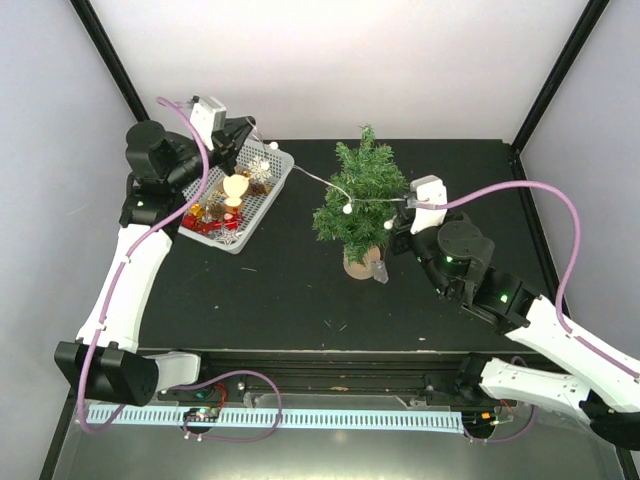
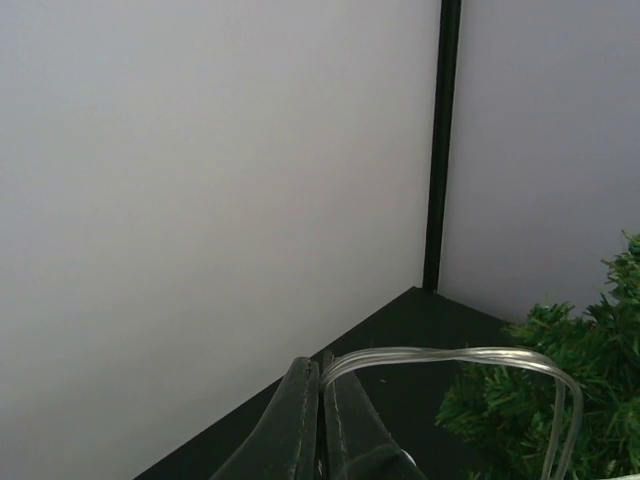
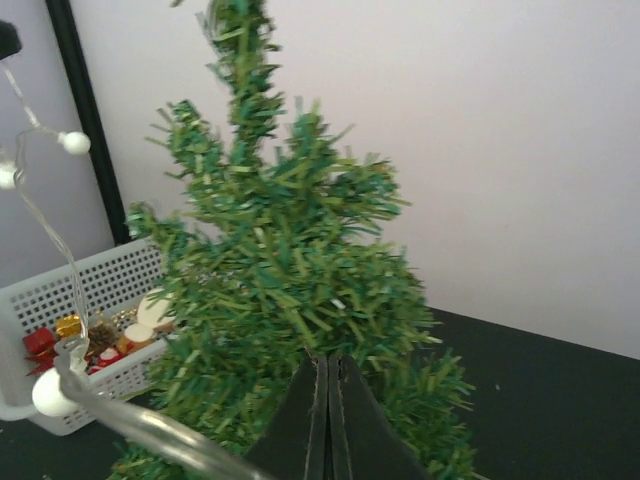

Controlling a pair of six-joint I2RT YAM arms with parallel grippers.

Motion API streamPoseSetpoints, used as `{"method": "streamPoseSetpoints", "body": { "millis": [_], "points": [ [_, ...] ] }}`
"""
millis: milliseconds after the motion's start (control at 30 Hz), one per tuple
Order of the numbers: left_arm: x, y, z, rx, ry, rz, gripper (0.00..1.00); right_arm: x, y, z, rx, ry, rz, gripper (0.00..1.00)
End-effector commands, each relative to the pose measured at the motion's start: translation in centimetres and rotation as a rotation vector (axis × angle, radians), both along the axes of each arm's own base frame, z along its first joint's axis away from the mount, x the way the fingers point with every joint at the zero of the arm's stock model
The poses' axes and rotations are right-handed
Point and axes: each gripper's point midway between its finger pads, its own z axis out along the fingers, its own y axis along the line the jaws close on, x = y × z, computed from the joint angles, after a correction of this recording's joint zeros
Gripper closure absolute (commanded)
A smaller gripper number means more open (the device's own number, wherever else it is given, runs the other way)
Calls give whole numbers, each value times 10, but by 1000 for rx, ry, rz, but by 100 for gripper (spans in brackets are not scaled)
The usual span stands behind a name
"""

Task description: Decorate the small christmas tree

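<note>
Counter [image 1: 280,300]: black and matte. In the top view its near edge is visible between the arm bases. Each wrist view shows only a strip of it.

Small christmas tree [image 1: 360,195]: stands upright at centre-right of the counter, near the white basket [image 3: 100,285] and to its right.
- Bushy dark green needles, a narrow single spike on top, wider tiers below.
- The round tan base [image 1: 360,264] is mostly covered by the lowest branches from above.
- The left wrist view cuts the tree down to a few branch tips at the right edge.
- The right wrist view is filled by it, with the foot cropped off.

Basket: white mesh sides, at the far left of the counter. The left arm partly hides its far end. The ornaments [image 1: 235,188] inside are red, gold and cream. Their individual shapes are hard to make out.

Light string [image 1: 310,178]: clear wire with small round white bulbs [image 3: 74,142]. It runs from the left fingers [image 2: 295,420] across to the tree's right side.

Left fingers: together, clamped on the wire, which loops out from between the tips. They are raised over the basket's far end.

Right fingers [image 3: 305,420]: together, tips at the tree's right flank at mid-height. The wire passes low and blurred beside them and leaves the frame. Cannot tell whether it is pinched.
</note>
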Motion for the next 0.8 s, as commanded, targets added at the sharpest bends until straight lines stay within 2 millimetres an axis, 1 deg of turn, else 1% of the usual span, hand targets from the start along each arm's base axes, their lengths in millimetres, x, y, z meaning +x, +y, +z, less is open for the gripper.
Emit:
{"method": "streamPoseSetpoints", "body": {
  "millis": [0,133,200,333,467,567,667,767],
  "points": [
    [-12,-16,8,32,-71,-53,98,0,-24,18,82,-36,-45,99],
    [-34,-47,-4,89,-71,-184,98,3,-53,28,88,-59,-121,99],
    [-47,-65,-11,126,-78,-247,98,7,-67,32,86,-68,-167,99],
    [-63,-86,-24,181,-81,-319,98,18,-87,35,72,-72,-255,99],
    [-72,-99,-30,206,-82,-364,98,35,-101,31,77,-66,-318,99],
    [-78,-104,-32,219,-86,-395,99,51,-108,26,102,-54,-348,99],
    [-83,-109,-33,229,-85,-422,98,64,-112,24,138,-55,-347,99],
    [-88,-111,-34,243,-84,-441,98,77,-109,20,159,-47,-329,99]
  ]
}}
